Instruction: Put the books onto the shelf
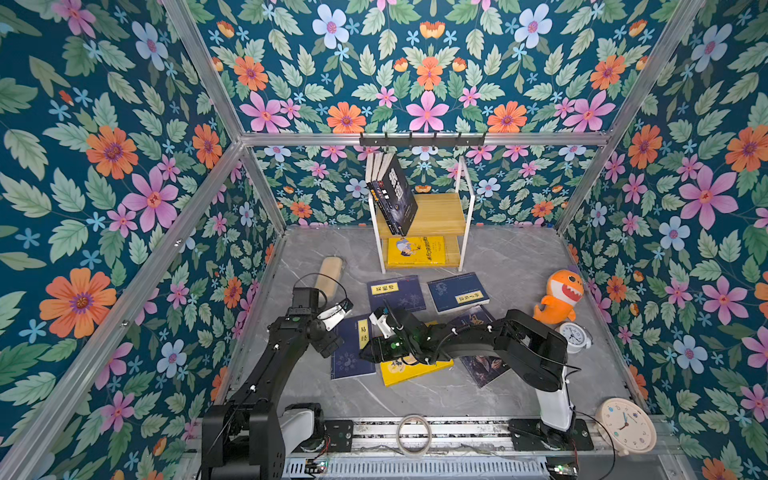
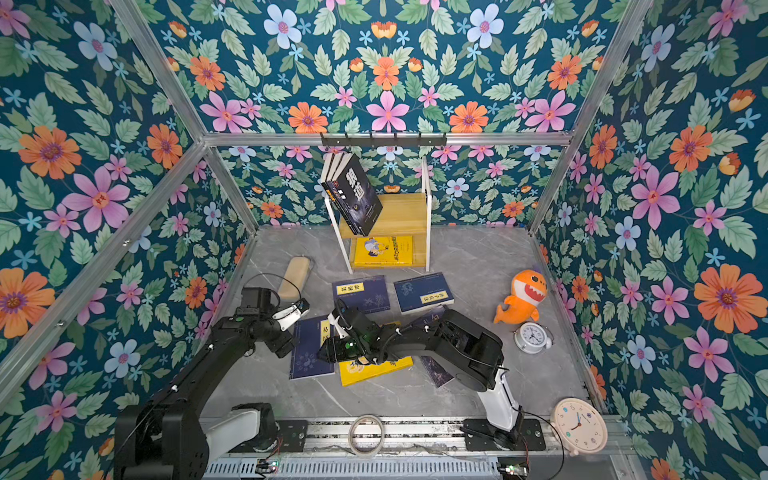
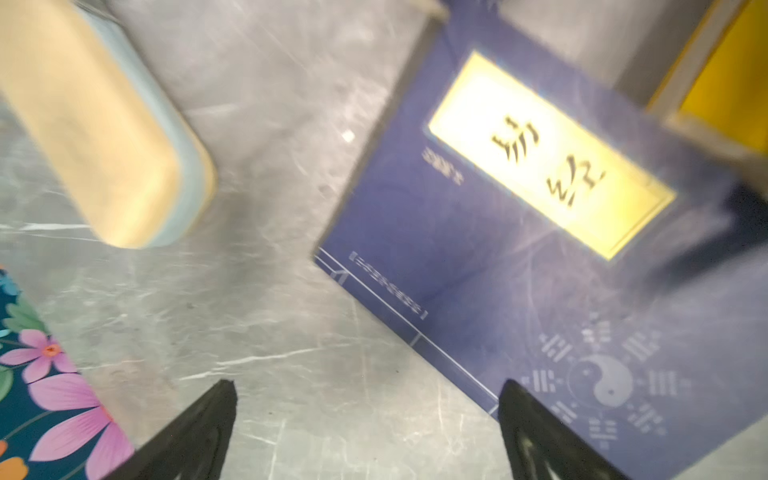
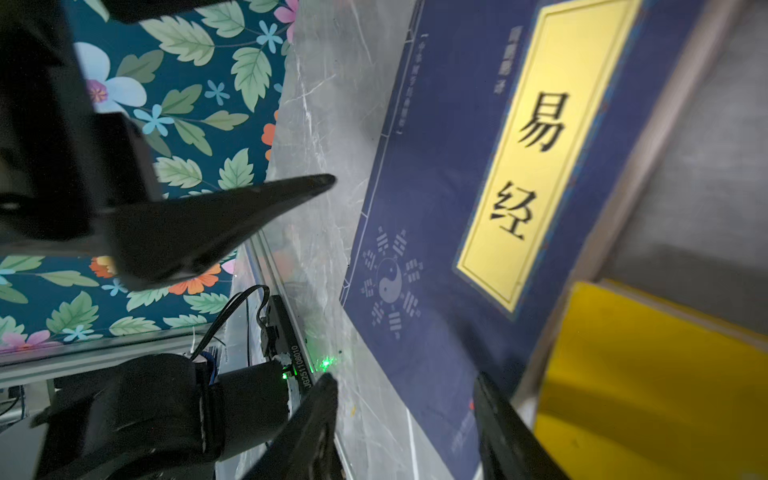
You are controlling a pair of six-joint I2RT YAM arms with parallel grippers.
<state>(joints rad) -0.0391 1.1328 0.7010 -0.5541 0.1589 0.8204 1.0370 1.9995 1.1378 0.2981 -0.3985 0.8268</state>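
You see the navy book (image 1: 347,357) flat on the table (image 1: 519,270), in front of the shelf (image 1: 436,212) and just beside a yellow book (image 1: 415,370). The right gripper (image 4: 405,376) stands half spread over its edge and grasps nothing. The left gripper (image 3: 365,386) is fully released at the same book.

Left pincer (image 3: 368,390) agape, right pincer (image 4: 405,380) half-parted

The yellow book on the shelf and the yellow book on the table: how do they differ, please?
The shelf's yellow book lies square on the lower board, cover showing. The table's yellow book lies askew, half hidden under the right arm. Both are bright yellow, lying flat.
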